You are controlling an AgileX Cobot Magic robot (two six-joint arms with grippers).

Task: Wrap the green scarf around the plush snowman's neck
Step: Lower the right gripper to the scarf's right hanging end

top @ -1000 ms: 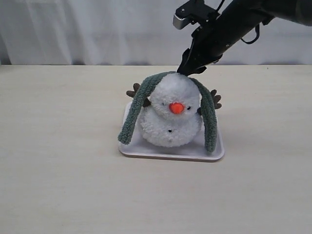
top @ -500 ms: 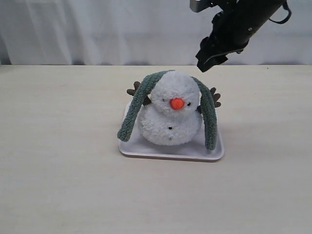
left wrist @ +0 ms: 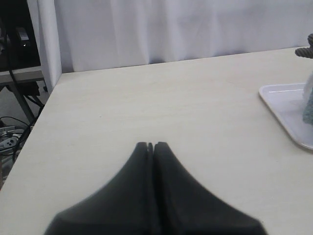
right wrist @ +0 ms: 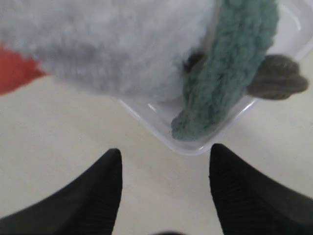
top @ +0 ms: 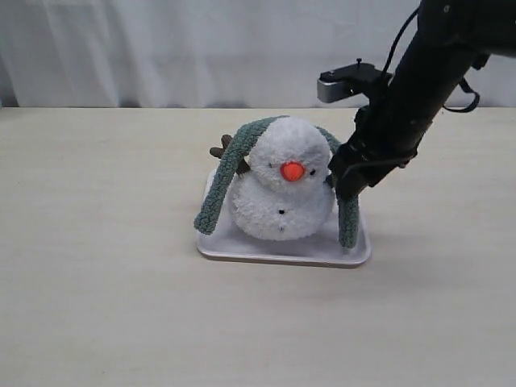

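The plush snowman (top: 278,210) stands upright on a white tray (top: 242,247). The green scarf (top: 223,181) is draped over the top of its head, one end hanging down each side to the tray, and does not lie in the neck crease (top: 260,187). My right gripper (top: 345,182) is open, low at the snowman's left side, just above the scarf's left hanging end (top: 348,222). In the right wrist view that scarf end (right wrist: 220,88) lies ahead of the open gripper (right wrist: 165,149), untouched. My left gripper (left wrist: 150,144) is shut and empty, over bare table.
A brown twig arm (right wrist: 276,78) sticks out beside the scarf end, over the tray rim (right wrist: 195,147). The left wrist view shows the tray's corner (left wrist: 281,105) off to one side and the table edge (left wrist: 46,105) with cables beyond. A white curtain (top: 161,48) backs the table.
My right arm has come down from above and behind the snowman's head to its left side, beside the hanging scarf end. The scarf and the snowman have stayed put.
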